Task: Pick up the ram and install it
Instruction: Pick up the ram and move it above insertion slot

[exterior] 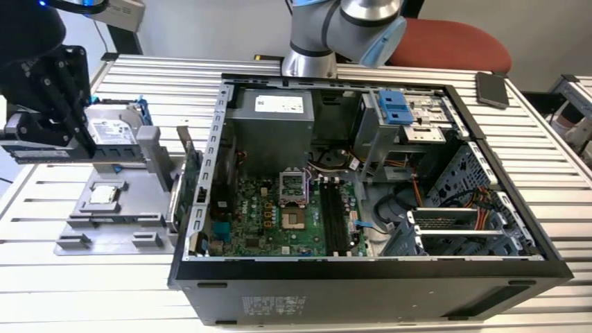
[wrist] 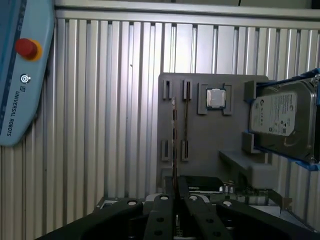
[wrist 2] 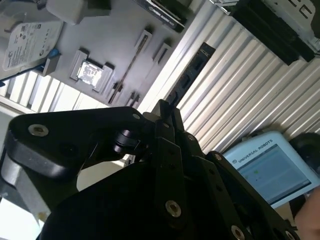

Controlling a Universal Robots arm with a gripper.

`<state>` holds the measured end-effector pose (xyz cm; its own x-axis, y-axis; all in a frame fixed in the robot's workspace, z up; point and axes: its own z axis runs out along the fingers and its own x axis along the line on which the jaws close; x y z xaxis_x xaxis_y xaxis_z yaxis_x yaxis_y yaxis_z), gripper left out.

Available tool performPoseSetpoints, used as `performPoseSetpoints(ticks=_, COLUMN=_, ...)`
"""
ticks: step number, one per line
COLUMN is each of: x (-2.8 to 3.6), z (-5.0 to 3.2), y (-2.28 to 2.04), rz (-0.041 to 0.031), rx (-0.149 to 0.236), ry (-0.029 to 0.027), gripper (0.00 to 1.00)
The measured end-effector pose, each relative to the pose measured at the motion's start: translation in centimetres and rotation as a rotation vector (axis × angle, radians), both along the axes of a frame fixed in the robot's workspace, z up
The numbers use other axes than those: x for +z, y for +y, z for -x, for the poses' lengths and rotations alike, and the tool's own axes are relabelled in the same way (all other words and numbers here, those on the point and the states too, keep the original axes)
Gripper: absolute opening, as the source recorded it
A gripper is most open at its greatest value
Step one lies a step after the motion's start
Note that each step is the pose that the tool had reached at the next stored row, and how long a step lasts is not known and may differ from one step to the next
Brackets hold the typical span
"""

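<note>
Ram [wrist 2: 191, 74] juts lengthwise out on both sides of the pinching fingers [wrist 2: 166, 127].

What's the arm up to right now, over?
Gripper shut on the ram. Ram off the gray tray, not yet in the computer case. Path looks clear.

The ram [wrist 2: 192, 70] is a long, narrow, dark board with a row of black chips along its face, seen broadside in the second wrist view. In the first wrist view the ram [wrist: 174, 140] appears edge-on as a very thin line. The middle is nipped between the tips of the pincer [wrist 2: 164, 107]. The rest juts out on both sides of them, over the ribbed surface [wrist 2: 250, 75] by the grey tray [wrist: 210, 135].
</note>
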<state>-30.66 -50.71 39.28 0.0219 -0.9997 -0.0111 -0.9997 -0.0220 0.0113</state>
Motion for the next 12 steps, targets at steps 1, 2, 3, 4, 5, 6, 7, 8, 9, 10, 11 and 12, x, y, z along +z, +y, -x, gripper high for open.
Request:
performPoseSetpoints(ticks=1, x=0.00, z=-0.32, y=0.00, rz=0.0000, rx=0.000, ry=0.0011, gripper=0.00)
performPoseSetpoints(ticks=2, x=0.01, z=-0.63, y=0.00, rz=0.0001, rx=0.000, ry=0.0023, gripper=0.00)
performPoseSetpoints(ticks=3, x=0.01, z=-0.91, y=0.00, rz=0.0001, rx=0.000, ry=0.0034, gripper=0.00)
performPoseSetpoints(ticks=4, x=0.00, z=-1.17, y=0.00, rz=0.0001, rx=0.000, ry=0.0043, gripper=0.00)
performPoseSetpoints(ticks=5, x=0.00, z=-1.42, y=0.00, rz=0.0001, rx=0.000, ry=0.0051, gripper=0.00)
performPoseSetpoints(ticks=6, x=0.00, z=-1.72, y=0.00, rz=0.0000, rx=0.000, ry=0.0060, gripper=0.00)
performPoseSetpoints(ticks=7, x=0.00, z=-2.08, y=0.00, rz=0.0001, rx=0.000, ry=0.0070, gripper=0.00)
performPoseSetpoints(ticks=8, x=0.01, z=-2.46, y=0.00, rz=0.0001, rx=0.000, ry=0.0080, gripper=0.00)
performPoseSetpoints(ticks=9, x=0.01, z=-2.83, y=0.00, rz=0.0002, rx=0.000, ry=0.0087, gripper=0.00)
performPoseSetpoints(ticks=10, x=0.00, z=-3.18, y=0.00, rz=0.0000, rx=0.000, ry=0.0090, gripper=0.00)
performPoseSetpoints(ticks=11, x=0.01, z=-3.46, y=0.00, rz=0.0001, rx=0.000, ry=0.0092, gripper=0.00)
performPoseSetpoints(ticks=12, x=0.00, z=-3.73, y=0.00, rz=0.0000, rx=0.000, ry=0.0093, gripper=0.00)
